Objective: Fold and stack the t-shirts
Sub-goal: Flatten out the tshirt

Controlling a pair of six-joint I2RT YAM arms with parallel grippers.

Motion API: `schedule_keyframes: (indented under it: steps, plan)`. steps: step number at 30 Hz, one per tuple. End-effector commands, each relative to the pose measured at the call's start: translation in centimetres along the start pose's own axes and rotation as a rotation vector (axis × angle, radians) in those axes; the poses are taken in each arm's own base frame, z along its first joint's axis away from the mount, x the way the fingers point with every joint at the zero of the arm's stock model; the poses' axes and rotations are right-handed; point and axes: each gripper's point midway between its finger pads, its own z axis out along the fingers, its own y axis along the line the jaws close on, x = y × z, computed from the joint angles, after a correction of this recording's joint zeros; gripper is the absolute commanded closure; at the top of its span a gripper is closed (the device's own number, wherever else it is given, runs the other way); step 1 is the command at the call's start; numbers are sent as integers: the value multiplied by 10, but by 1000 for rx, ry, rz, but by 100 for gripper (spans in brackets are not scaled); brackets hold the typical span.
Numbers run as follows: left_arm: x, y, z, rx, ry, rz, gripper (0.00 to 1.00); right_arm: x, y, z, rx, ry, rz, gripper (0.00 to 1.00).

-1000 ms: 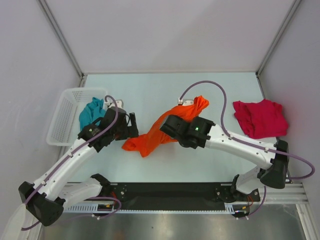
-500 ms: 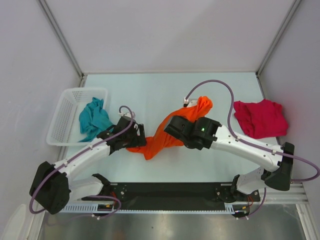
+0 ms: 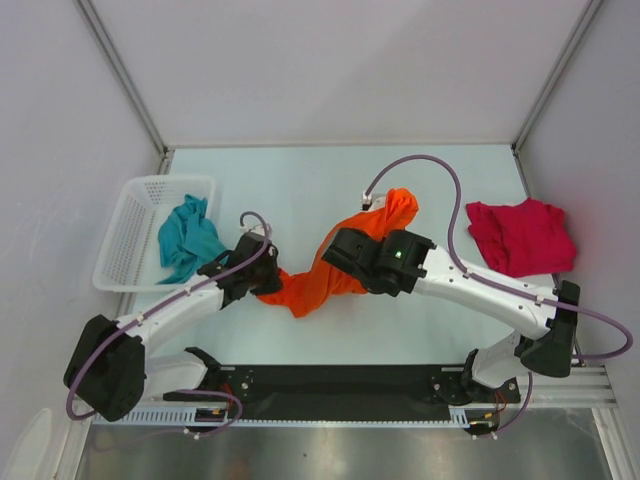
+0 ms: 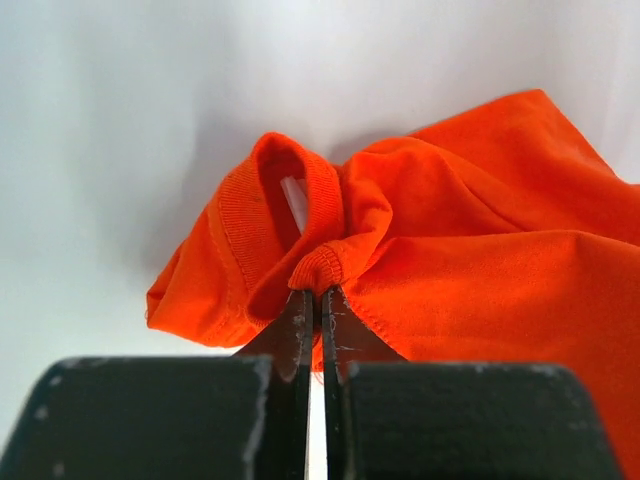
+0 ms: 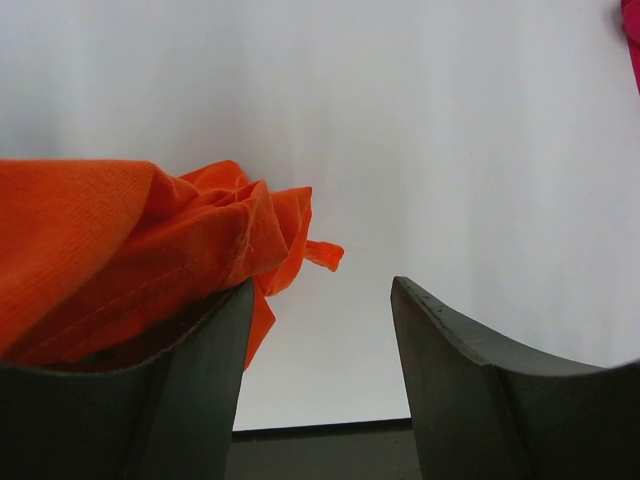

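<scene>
Left gripper (image 4: 312, 296) of mine is clenched on a hemmed fold of the orange t-shirt (image 3: 335, 265), which lies mid-table, long axis slanting from its near-left end at my jaws to the far right. Right gripper (image 5: 320, 300) stands spread, cloth draped over one finger. A second ago my left jaws gaped above the orange t-shirt's near-left end.

No lettering, brand mark or number can be read in any of the three views. A small white tag (image 4: 293, 200) shows inside the collar of the orange t-shirt (image 4: 480, 230), seen from the left wrist camera, but nothing on it is legible.
</scene>
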Motion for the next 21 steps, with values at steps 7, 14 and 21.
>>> schedule_keyframes:
  steps: [7, 14, 21]
  plan:
    - [-64, -16, -57, -4, -156, -13, 100, -21, 5, -5, -7, -77, 66, 36]
    - [-146, -22, -172, -69, -361, 2, 100, -23, 11, -2, -26, -74, 91, 35]
    - [-202, -22, -283, -70, -610, -98, 100, -22, 6, -6, -30, -53, 105, 32]
